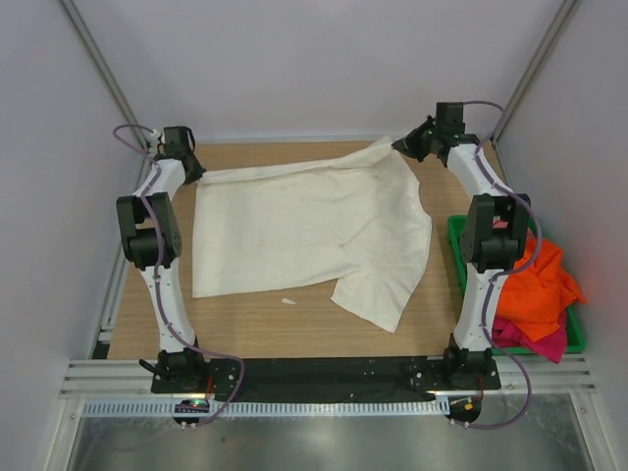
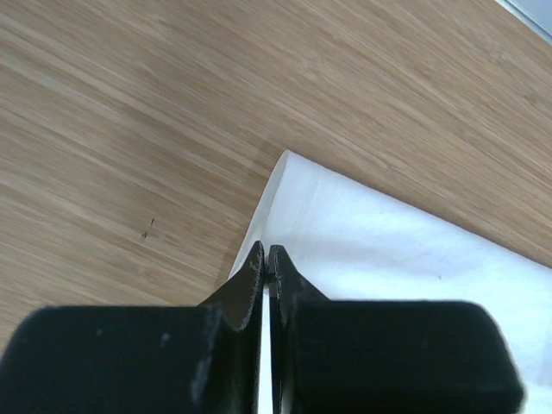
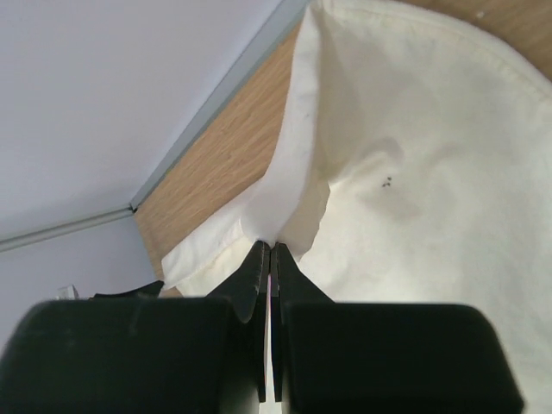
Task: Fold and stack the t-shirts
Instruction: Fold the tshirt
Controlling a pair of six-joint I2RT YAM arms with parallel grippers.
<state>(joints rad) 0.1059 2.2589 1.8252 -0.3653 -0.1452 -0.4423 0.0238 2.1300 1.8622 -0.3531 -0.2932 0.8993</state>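
A light wood-grain surface [image 1: 255, 329] sits inside a booth of plain white walls [image 1: 314, 59], with metal rails [image 1: 98, 378] along its near edge. A green bin [image 1: 457, 257] stands at the surface's right edge, beside the right arm [image 1: 481, 285].

The cream-white t-shirt [image 1: 294, 231] lies spread across the middle and far part of the surface, its long axis running left to right. Its far edge is drawn out between the two arms. The left fingers [image 2: 255, 274] are pressed together on the cloth's edge just short of its far-left corner. The right fingers [image 3: 257, 266] pinch a bunched fold at the far-right corner, which lifts off the wood there. One lobe of cloth juts toward the near right; whether it is a sleeve is unclear. A small white fleck [image 1: 287, 300] lies on the wood just beside the shirt's near edge.

An orange t-shirt [image 1: 542, 285] is heaped in the bin over a magenta t-shirt [image 1: 538, 340], and the right arm hides part of both. The cream shirt's collar cannot be made out, so which way it points is uncertain. Each wrist view is half blocked by its own finger housing.
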